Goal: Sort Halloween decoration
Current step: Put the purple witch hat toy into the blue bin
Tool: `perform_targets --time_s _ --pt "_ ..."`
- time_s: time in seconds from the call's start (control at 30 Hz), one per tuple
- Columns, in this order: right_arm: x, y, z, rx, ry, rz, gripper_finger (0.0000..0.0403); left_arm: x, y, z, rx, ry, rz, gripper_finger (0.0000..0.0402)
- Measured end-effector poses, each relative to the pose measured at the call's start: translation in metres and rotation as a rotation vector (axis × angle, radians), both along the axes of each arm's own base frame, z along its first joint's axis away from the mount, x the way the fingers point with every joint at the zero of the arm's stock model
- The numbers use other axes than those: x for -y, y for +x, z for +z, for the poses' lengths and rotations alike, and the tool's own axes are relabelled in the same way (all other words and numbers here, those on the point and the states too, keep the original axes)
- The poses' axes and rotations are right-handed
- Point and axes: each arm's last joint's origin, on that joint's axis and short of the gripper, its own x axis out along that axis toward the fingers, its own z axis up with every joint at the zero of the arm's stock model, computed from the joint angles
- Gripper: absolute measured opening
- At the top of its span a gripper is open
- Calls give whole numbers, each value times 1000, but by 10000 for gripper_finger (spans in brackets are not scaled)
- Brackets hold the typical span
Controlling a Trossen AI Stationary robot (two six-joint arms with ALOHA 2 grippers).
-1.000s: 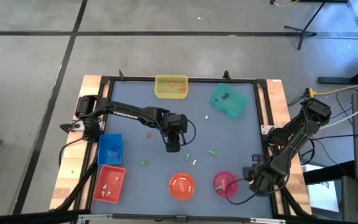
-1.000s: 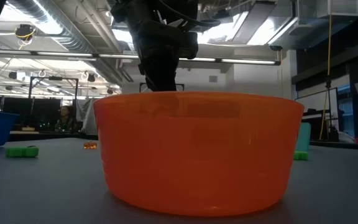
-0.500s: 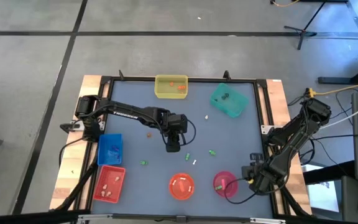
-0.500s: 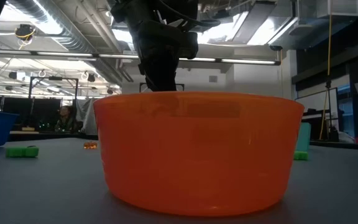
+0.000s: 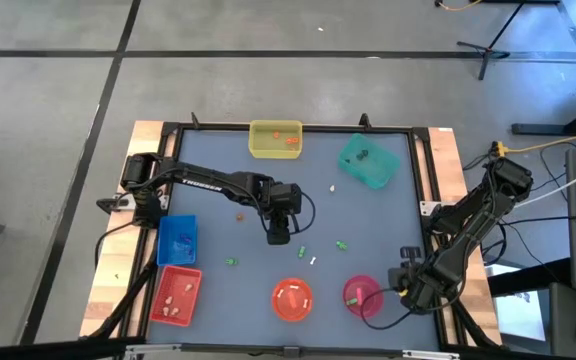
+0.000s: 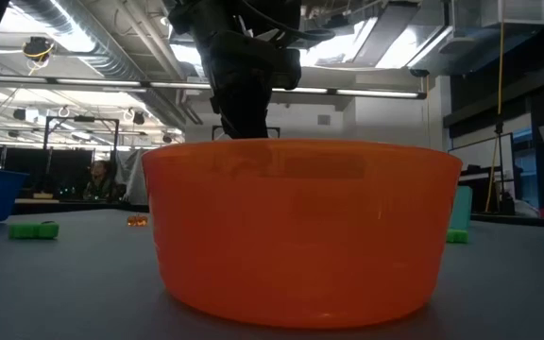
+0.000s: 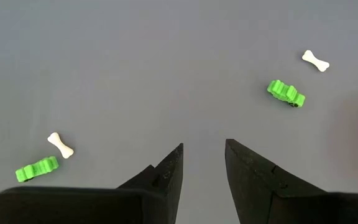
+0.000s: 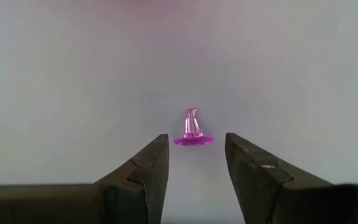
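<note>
the grey surface [image 5: 368, 215] carries every item, and places here are given relative to the orange bowl [image 5: 292, 299] at its near edge. the left arm reaches in over the middle, its left gripper [image 5: 279, 235] hanging just beyond the bowl; the right arm folds at the right edge, its right gripper [image 5: 404, 284] on the far side of the pink bowl [image 5: 362, 295] from the orange bowl. the blue tray [image 5: 177, 240] and red tray [image 5: 176, 296] lie to the orange bowl's left, the yellow tray [image 5: 275, 139] and teal tray [image 5: 368, 161] well beyond it. both jaws stand spread and empty. loose trinkets scatter just beyond the bowl: a green piece [image 7: 285, 93] and white bone [image 7: 315, 60] to one side of the left jaws, another green piece [image 7: 36, 168] and bone [image 7: 60, 144] to the other, none between them. a pink witch hat [image 8: 192, 129], on its side, lies dead ahead of the right jaws, centred on their gap, so the right arm is judged nearer a grasp.
</note>
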Motion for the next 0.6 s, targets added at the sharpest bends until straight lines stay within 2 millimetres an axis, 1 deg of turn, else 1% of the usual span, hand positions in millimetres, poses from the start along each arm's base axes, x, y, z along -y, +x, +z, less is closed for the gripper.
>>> perform_targets --time_s 0.43,0.6 --pt "0 0 0 11 -4 -1 159 0 0 0 0 0 0 104" --pt "3 -2 -12 4 21 0 159 0 0 0 0 0 0 104"
